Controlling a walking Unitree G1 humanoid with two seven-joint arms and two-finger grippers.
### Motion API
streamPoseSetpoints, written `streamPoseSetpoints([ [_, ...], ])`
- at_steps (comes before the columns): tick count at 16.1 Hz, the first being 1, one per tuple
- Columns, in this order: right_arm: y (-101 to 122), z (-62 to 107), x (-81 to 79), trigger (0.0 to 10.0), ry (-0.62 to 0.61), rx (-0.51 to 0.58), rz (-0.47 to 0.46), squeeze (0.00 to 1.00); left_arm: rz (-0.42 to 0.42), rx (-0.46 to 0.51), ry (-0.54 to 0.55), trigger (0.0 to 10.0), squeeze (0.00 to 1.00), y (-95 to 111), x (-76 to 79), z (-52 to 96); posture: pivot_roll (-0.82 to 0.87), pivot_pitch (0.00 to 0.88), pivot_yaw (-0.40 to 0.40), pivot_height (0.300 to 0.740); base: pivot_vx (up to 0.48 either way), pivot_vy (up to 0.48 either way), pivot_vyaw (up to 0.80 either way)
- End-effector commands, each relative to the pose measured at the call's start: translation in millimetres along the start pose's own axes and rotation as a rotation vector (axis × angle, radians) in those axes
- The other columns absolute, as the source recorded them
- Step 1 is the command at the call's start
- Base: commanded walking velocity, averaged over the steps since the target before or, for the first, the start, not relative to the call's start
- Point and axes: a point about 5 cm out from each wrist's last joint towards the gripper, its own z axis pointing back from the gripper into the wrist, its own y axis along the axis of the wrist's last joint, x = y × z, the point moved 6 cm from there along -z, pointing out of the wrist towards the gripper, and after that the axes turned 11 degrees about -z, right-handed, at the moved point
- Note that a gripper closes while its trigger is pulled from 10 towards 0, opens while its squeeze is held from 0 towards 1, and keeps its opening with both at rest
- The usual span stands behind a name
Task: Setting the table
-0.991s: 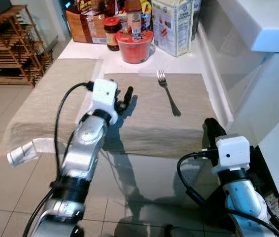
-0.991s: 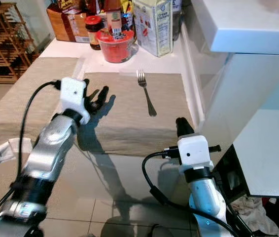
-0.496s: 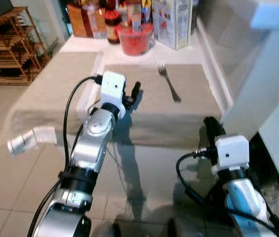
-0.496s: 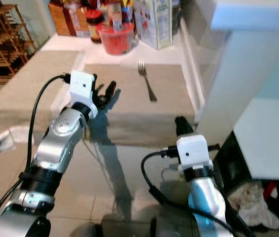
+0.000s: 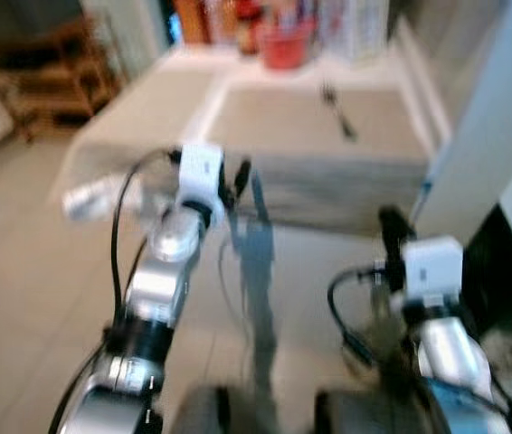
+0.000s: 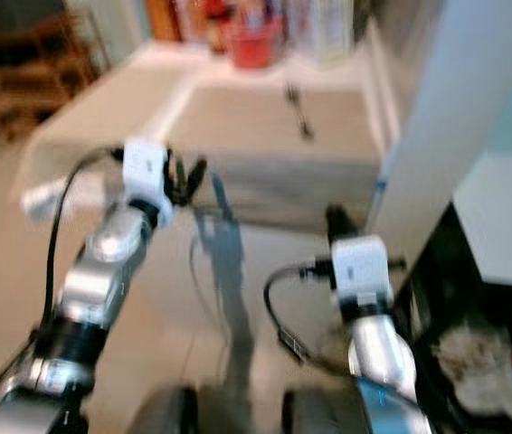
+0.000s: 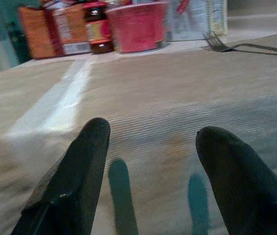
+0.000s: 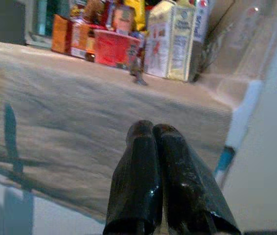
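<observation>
A silver fork [image 5: 337, 113] lies on the beige placemat [image 5: 292, 136] at the table's far right; it also shows as the fork [image 7: 246, 46] beyond my left fingers. My left gripper [image 5: 235, 176] is open and holds nothing. It hovers at the near edge of the placemat, well short of the fork. My right gripper [image 5: 390, 221] is shut and empty, low in front of the table's near right corner, with its fingertips [image 8: 153, 128] pointing at the hanging cloth. Both eye views are blurred.
A red bowl [image 7: 138, 24], a jar [image 7: 95, 24] and cartons [image 8: 175, 39] crowd the table's far end. A second placemat [image 5: 138, 117] lies to the left, with a white roll [image 5: 89, 197] at its near corner. A white counter [image 5: 509, 99] stands on the right and a wooden rack [image 5: 57, 81] on the left.
The whole picture has pulled back from the table and blurred, so the camera moved. My left gripper has come from over the placemat to its near edge. The fork has not moved.
</observation>
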Motion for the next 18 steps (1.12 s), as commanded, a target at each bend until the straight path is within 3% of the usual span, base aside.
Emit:
streamPoseSetpoints([
  [1,-0.5,-1.6,0.6,10.0,-0.003,-0.004,-0.016,0.00,-0.017,0.029,0.007,10.0,0.00,10.4,-3.8,-0.6,-0.07,0.051,0.067,0.709,0.000,0.000,0.00],
  [5,-0.6,-1.6,2.1,10.0,-0.003,-0.002,-0.011,0.00,-0.022,0.034,-0.004,10.0,0.00,11.0,0.0,0.9,-0.07,0.054,0.066,0.740,0.000,0.000,0.00],
  [18,1.4,-4.0,1.9,10.0,0.001,0.018,0.010,0.00,-0.026,0.038,-0.017,10.0,0.00,10.7,4.8,0.9,-0.08,0.034,0.067,0.740,0.000,0.000,0.00],
])
